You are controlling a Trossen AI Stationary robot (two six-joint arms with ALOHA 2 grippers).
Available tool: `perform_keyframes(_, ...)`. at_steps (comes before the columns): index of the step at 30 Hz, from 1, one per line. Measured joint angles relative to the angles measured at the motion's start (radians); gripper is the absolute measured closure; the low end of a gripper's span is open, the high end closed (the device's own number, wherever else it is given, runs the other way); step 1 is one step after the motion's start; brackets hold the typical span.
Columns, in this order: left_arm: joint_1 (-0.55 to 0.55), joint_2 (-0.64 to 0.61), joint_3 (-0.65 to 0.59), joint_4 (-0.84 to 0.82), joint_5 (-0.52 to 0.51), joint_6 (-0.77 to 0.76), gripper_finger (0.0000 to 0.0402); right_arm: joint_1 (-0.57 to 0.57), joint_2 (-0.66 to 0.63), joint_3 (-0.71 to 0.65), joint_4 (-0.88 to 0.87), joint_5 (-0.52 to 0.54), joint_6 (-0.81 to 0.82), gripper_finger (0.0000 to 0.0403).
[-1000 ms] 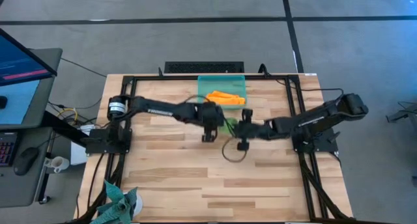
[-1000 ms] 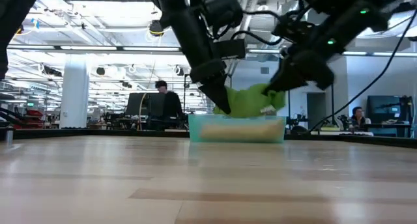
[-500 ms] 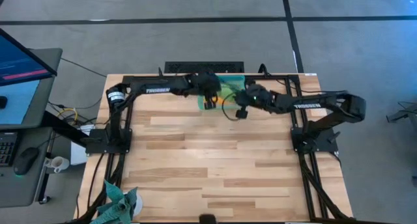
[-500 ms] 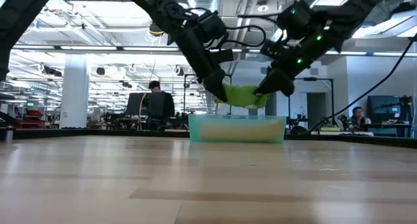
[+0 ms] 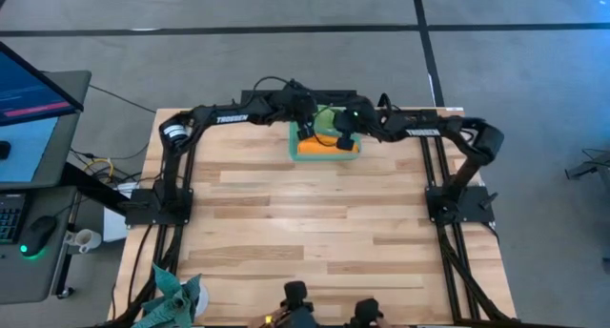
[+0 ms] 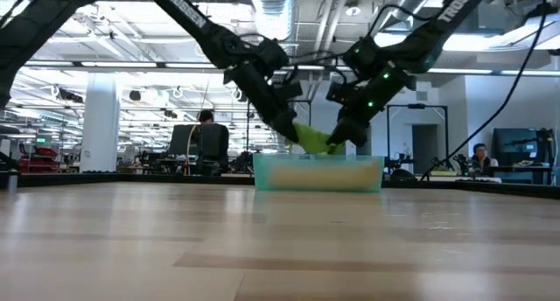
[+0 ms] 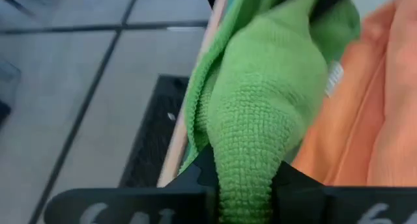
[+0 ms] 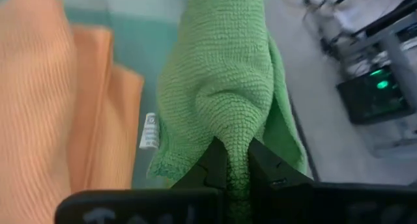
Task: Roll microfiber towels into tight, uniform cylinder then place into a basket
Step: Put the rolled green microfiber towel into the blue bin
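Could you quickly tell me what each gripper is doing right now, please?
Left gripper: closed on one end of the green towel, above the basket.
Right gripper: closed on the towel's other end.

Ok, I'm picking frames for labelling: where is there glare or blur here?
Low view: bright ceiling lights behind backlight the arms into silhouettes, and the basket looks hazy. Left wrist view: green towel weave sharp, floor behind soft. Right wrist view: orange towel slightly blurred. High view: even light, no glare.
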Motion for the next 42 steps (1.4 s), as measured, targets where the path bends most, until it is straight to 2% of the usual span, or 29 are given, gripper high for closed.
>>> perform_keyframes(7, 0.011, 0.074, 0.004, -0.024, 0.013, 0.055, 0.0378, -0.041, 0.031, 0.041, -0.144, -0.039, -0.074, 0.0365)
perform_keyframes(16, 0.01, 0.09, 0.006, 0.009, -0.041, 0.04, 0.0367, -0.065, 0.032, 0.04, -0.135, -0.043, -0.085, 0.0365)
perform_keyframes(23, 0.012, 0.09, 0.004, 0.013, -0.062, -0.006, 0.0307, -0.067, 0.032, 0.039, -0.143, -0.025, -0.085, 0.0365)
perform_keyframes(28, 0.014, 0.09, 0.003, 0.006, -0.121, -0.033, 0.0254, -0.069, 0.032, 0.037, -0.164, -0.018, -0.084, 0.0365)
perform_keyframes(31, 0.008, 0.09, 0.021, -0.015, -0.165, -0.033, 0.0238, -0.069, 0.032, 0.037, -0.179, -0.021, -0.084, 0.0364)
perform_keyframes(39, -0.022, 0.06, 0.088, -0.096, -0.154, 0.02, 0.0249, -0.068, 0.032, 0.037, -0.209, -0.045, -0.051, 0.0364)
perform_keyframes(42, -0.022, 0.01, 0.103, -0.131, -0.109, -0.004, 0.0259, -0.067, 0.031, 0.037, -0.207, -0.062, -0.049, 0.0364)
